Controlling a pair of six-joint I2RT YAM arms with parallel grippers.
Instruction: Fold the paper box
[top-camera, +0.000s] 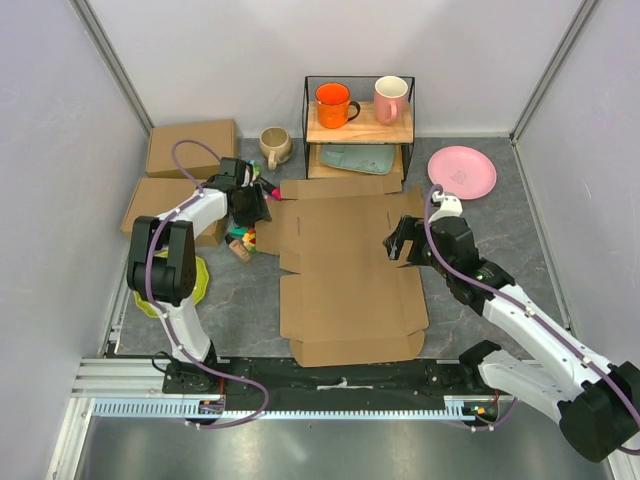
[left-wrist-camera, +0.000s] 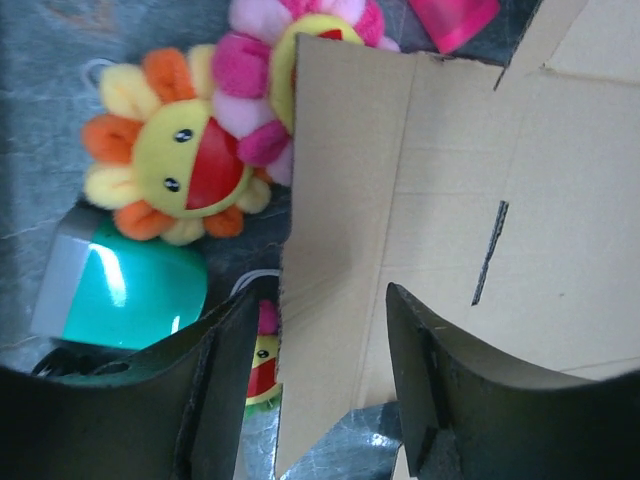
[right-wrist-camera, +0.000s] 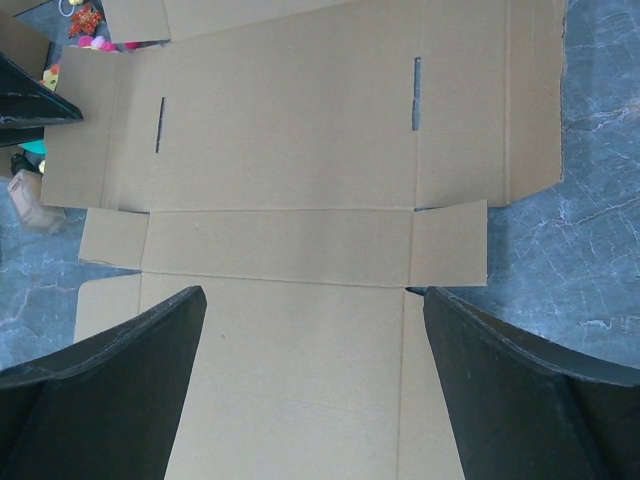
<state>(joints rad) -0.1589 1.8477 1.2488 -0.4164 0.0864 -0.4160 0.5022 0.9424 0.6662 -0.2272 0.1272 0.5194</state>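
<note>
The left arm (top-camera: 190, 212) and right arm (top-camera: 530, 325) are white-linked with black joints, purple cables (top-camera: 149, 270) and black claw fingers (left-wrist-camera: 450, 400).

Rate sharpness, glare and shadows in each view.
Top view: even light, sharp, only faint shadows around the box. Left wrist: left claw dark and blurred, glare on the teal object. Right wrist: box crisp, right claw a soft silhouette, mild sheen on the table.
</note>
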